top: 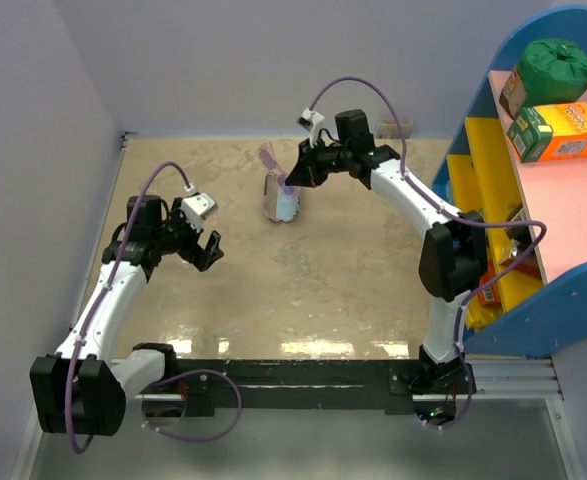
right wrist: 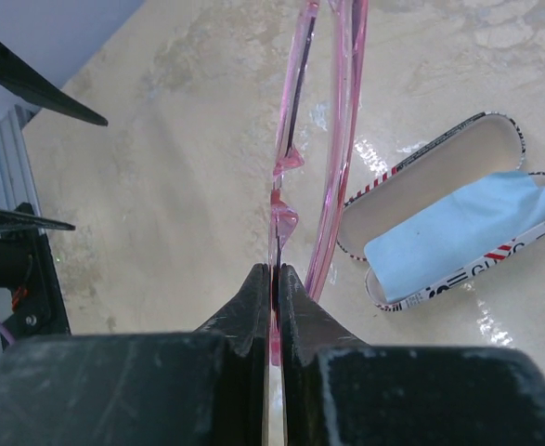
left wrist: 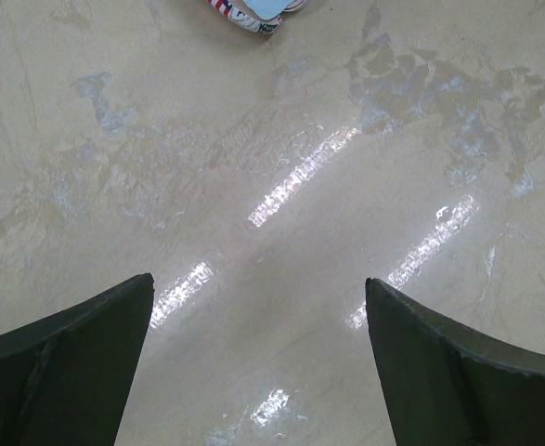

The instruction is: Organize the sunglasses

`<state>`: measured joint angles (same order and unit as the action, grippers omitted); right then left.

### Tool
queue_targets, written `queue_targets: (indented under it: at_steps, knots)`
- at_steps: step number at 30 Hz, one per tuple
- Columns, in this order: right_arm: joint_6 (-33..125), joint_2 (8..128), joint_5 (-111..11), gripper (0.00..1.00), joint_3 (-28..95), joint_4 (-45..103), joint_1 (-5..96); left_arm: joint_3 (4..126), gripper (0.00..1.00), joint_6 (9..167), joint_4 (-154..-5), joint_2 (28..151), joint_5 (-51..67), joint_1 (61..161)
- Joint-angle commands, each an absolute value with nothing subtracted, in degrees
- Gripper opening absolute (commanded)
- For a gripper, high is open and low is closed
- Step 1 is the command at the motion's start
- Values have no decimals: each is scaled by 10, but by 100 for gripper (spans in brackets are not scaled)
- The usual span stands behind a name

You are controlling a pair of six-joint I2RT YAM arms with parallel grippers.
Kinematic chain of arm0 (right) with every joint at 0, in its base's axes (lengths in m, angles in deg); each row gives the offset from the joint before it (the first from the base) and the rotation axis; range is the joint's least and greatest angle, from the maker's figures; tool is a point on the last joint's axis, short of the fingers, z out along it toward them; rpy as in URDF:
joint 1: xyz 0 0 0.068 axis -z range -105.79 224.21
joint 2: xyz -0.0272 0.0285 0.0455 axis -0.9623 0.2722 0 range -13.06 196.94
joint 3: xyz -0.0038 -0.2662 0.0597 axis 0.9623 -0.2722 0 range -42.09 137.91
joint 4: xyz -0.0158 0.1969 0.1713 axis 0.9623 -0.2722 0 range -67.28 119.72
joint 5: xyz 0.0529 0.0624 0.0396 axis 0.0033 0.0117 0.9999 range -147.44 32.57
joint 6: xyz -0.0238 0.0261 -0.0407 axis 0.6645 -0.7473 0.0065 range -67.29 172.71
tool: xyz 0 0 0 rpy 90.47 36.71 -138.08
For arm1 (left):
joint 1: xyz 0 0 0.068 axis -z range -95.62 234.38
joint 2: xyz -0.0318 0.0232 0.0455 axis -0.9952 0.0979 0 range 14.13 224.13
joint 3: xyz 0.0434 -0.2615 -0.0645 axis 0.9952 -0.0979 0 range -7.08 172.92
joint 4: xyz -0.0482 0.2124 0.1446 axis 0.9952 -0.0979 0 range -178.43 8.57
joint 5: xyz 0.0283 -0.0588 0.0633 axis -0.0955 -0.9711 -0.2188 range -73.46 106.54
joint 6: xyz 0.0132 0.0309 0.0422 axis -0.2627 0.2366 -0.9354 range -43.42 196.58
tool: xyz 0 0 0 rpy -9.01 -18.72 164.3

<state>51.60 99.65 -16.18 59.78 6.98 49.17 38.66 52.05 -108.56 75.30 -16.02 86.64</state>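
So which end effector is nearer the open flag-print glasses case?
Right. The right end effector hangs by the case, gripping translucent pink sunglasses; the left end effector is open, farther off leftward.

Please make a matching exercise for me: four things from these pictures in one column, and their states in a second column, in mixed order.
Things:
1. sunglasses
2. case
3. cloth
4. left gripper

States:
A. wide open, holding nothing
B. lying inside the case
C. pinched in the shut right gripper
D. lying with its lid open

Pairs: 1-C, 2-D, 3-B, 4-A
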Motion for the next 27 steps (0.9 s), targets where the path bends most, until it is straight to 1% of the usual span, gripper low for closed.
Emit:
queue_targets:
  at_steps: [1,5,13,18,22,27]
  knots:
    - [440,956,-141,0,558,184,496,383,100,527,-1063,750,-163,860]
    - [403,950,-171,0,531,243,496,381,100,528,-1062,750,-162,859]
    - [318,960,-257,0,506,291,496,381,100,528,-1060,753,-162,858]
    - [250,992,-283,0,511,295,495,379,100,528,-1057,755,-157,858]
    - [242,1019,-297,0,526,295,495,379,100,528,-1056,764,-155,857]
    - [219,1048,-364,0,534,293,495,378,100,529,-1056,768,-149,856]
